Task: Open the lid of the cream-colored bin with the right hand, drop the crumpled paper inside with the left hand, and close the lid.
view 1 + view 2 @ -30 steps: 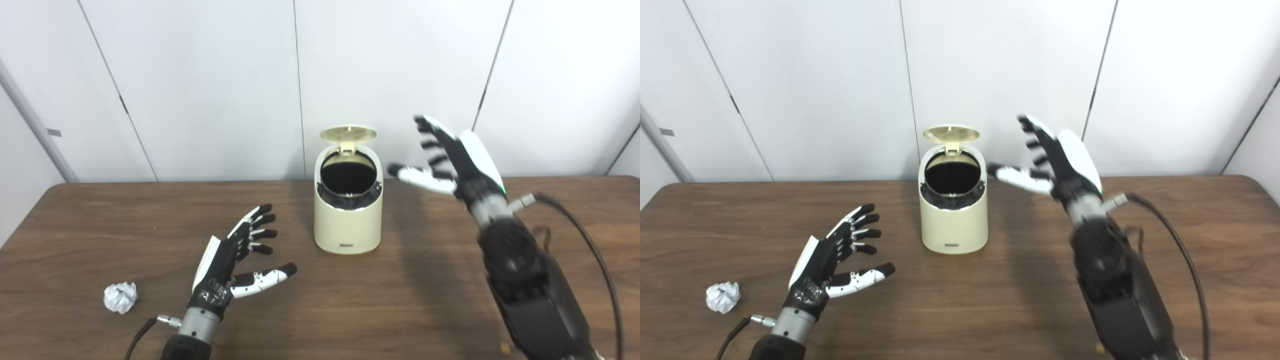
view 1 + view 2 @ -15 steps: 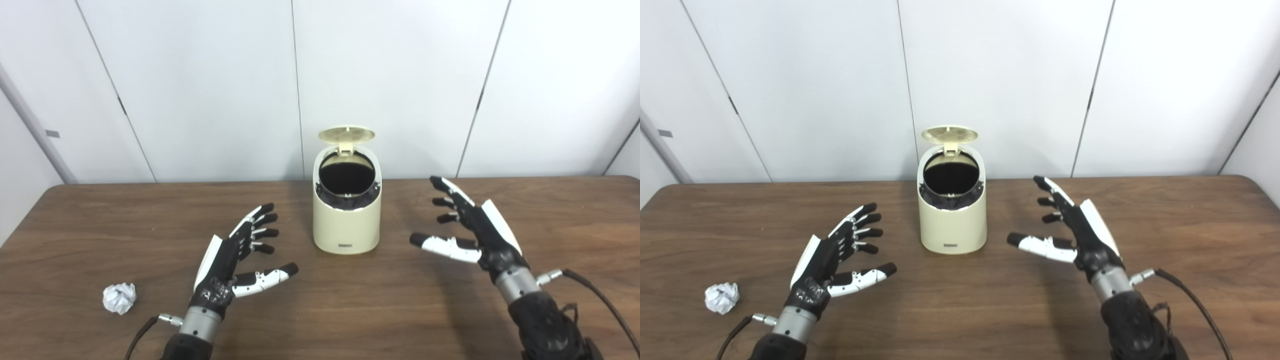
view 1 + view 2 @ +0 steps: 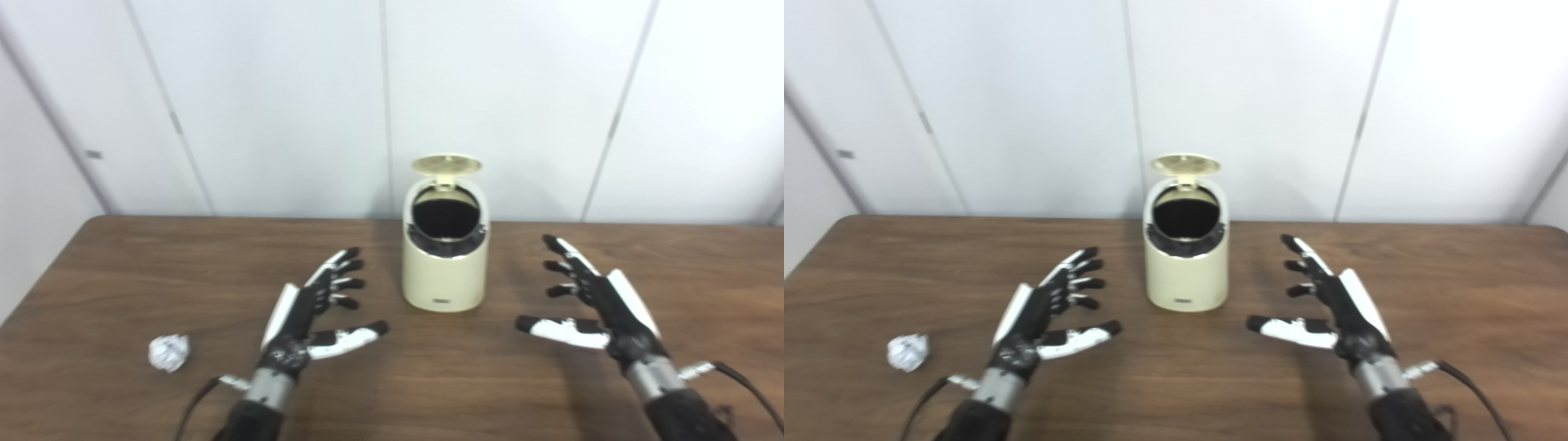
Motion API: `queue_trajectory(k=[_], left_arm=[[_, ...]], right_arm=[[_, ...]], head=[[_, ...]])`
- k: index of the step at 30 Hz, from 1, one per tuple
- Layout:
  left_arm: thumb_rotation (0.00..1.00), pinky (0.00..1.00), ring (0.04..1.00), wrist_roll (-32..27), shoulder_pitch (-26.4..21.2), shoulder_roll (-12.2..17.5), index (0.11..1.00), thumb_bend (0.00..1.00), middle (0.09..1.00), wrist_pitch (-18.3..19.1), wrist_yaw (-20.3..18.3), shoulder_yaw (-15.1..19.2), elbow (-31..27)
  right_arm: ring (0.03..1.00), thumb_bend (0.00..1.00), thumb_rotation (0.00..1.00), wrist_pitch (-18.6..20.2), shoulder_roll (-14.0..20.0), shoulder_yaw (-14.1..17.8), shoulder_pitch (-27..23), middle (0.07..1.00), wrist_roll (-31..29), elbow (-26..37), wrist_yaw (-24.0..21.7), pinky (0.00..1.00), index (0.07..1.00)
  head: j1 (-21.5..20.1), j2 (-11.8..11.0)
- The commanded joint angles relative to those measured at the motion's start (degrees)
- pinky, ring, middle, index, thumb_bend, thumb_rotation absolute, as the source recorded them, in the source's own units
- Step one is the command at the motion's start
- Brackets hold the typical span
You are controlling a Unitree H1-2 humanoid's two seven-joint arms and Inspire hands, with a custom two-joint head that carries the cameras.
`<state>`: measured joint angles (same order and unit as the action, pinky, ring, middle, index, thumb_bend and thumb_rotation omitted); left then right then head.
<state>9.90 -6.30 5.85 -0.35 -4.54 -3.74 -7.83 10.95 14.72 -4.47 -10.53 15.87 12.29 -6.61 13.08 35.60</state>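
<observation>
The cream-colored bin (image 3: 444, 269) stands at the table's middle back with its round lid (image 3: 446, 164) tipped up and its dark inside showing. A crumpled paper ball (image 3: 169, 353) lies on the wood near the front left. My left hand (image 3: 312, 312) hovers open between the ball and the bin, fingers spread, holding nothing. To the right of the bin my right hand (image 3: 591, 306) is low over the table, open and empty as well.
The brown wooden table (image 3: 122, 269) runs to a white panelled wall (image 3: 275, 104) behind the bin. A cable (image 3: 744, 383) trails from my right wrist at the lower right.
My right hand has come down from beside the raised lid to low over the table at the bin's right. The camera has shifted, so the whole scene sits further right. The left hand keeps its pose.
</observation>
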Motion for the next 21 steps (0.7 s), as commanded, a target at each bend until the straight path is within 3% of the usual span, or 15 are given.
queue_trajectory(k=[1, 7, 11, 14, 18, 21], left_arm=[[0.13, 0.64, 0.773, 1.20, -1.08, -0.64, 0.911, 0.76, 0.862, -0.08, 1.15, -0.21, -2.35], [0.13, 0.65, 0.787, 2.61, -0.78, -2.26, 0.908, 0.77, 0.865, 0.99, 1.72, -0.68, -3.28], [0.11, 0.65, 0.782, 4.00, -0.33, -3.02, 0.900, 0.78, 0.863, 1.39, 2.44, -0.67, -4.87], [0.11, 0.63, 0.755, 7.07, 0.34, -2.80, 0.867, 0.78, 0.849, 1.19, 3.89, -0.38, -7.12], [0.10, 0.59, 0.720, 18.91, 1.58, 0.90, 0.827, 0.74, 0.821, 4.50, 3.42, -0.20, -14.01], [0.10, 0.59, 0.717, 31.87, 2.07, 6.92, 0.745, 0.71, 0.768, 8.29, -1.87, -0.39, -20.43]], right_arm=[[0.886, 0.91, 0.38, -2.22, 1.12, 1.13, -0.85, 0.959, -1.27, 1.86, -0.25, 0.70, 0.952], [0.912, 0.88, 0.29, 1.47, 1.64, 1.89, -0.98, 0.971, -2.35, 4.05, -1.84, 0.79, 0.967], [0.912, 0.84, 0.22, 3.23, 1.54, 1.93, -1.39, 0.977, -2.28, 5.70, -2.77, 0.80, 0.969], [0.902, 0.85, 0.29, 3.08, 2.00, 1.59, -1.57, 0.957, -1.55, 5.60, -3.15, 0.81, 0.963], [0.903, 0.87, 0.35, 2.65, 2.33, 1.50, -1.63, 0.939, -0.84, 5.29, -3.40, 0.81, 0.955], [0.916, 0.87, 0.36, 2.54, 2.47, 1.63, -1.57, 0.946, -0.83, 5.46, -3.38, 0.84, 0.951]], head=[[1.64, -0.21], [9.04, -1.04], [10.89, -1.08], [11.76, -0.90], [12.62, -1.03], [13.29, -0.91]])
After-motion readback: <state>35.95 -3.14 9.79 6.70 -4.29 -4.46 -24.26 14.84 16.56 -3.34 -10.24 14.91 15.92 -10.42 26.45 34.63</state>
